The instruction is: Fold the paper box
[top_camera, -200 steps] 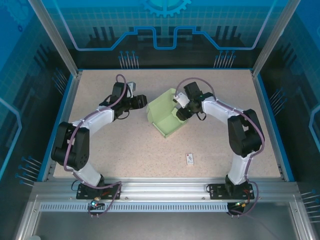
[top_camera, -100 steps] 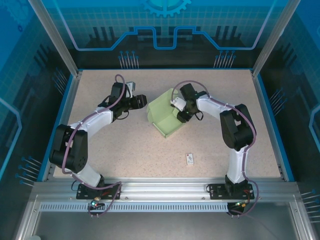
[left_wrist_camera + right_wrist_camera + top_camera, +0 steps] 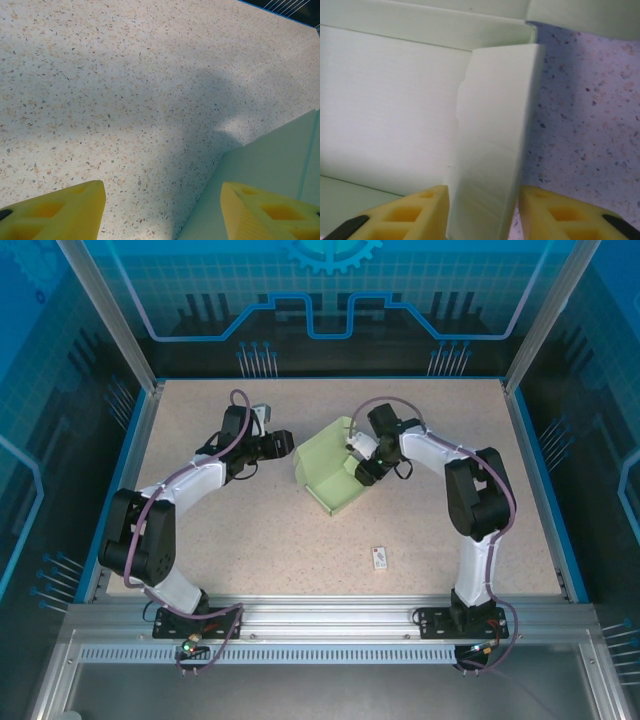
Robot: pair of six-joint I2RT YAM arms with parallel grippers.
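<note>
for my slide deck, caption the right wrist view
Right gripper, yellow fingers either side of a raised flap of the pale green paper box, speckled table alongside.

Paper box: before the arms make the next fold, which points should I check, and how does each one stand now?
1. Left gripper open, nothing between its fingers: ok.
2. Left gripper beside the box, with card edge near one finger: ok.
3. Right gripper open, straddling the upright flap: ok.
4. Fingers touching the flap: cannot tell.
5. Box closed into final shape: not ok, it lies open with walls up.
6. Tag apart from the box: ok.
</note>
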